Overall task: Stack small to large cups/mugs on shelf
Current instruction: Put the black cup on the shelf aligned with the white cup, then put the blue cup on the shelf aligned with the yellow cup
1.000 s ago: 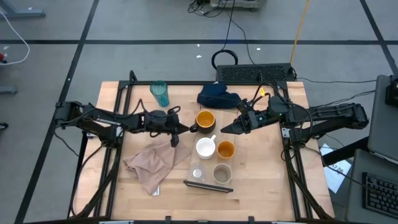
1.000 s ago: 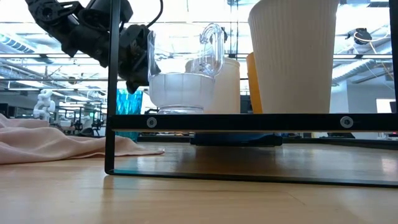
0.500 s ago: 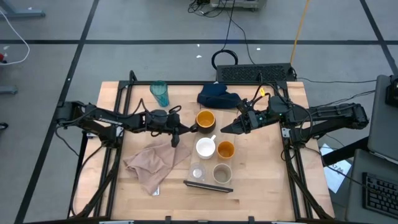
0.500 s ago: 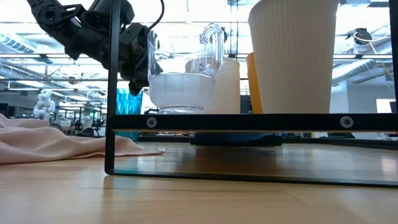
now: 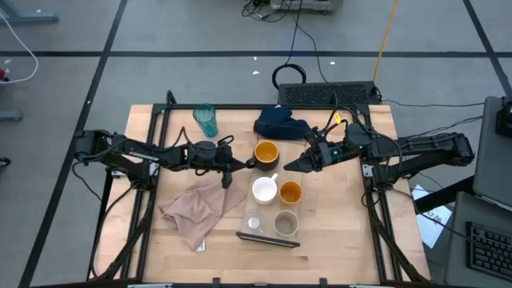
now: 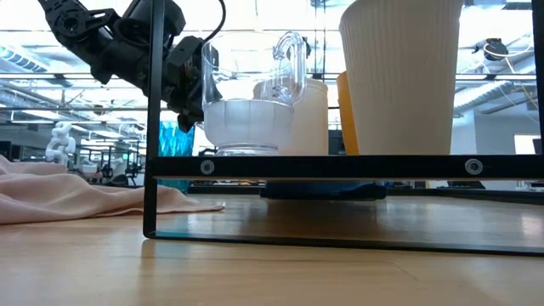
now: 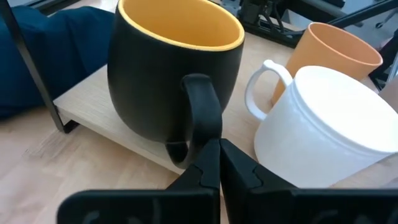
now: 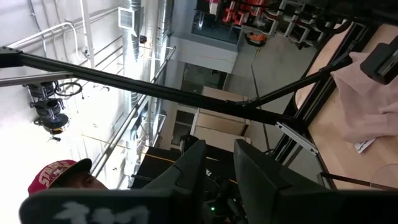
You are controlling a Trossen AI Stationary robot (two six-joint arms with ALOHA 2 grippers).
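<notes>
Your left gripper fingers pressed together at the dark yellow-lined mug handle, on the shelf, white mug beside, right gripper slightly parted, holding nothing.

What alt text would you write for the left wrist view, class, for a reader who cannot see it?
The left gripper, shut, points at the handle of a dark yellow-lined mug standing at the end of a pale wooden shelf. Beside it stand a white mug and a small orange cup.
</notes>
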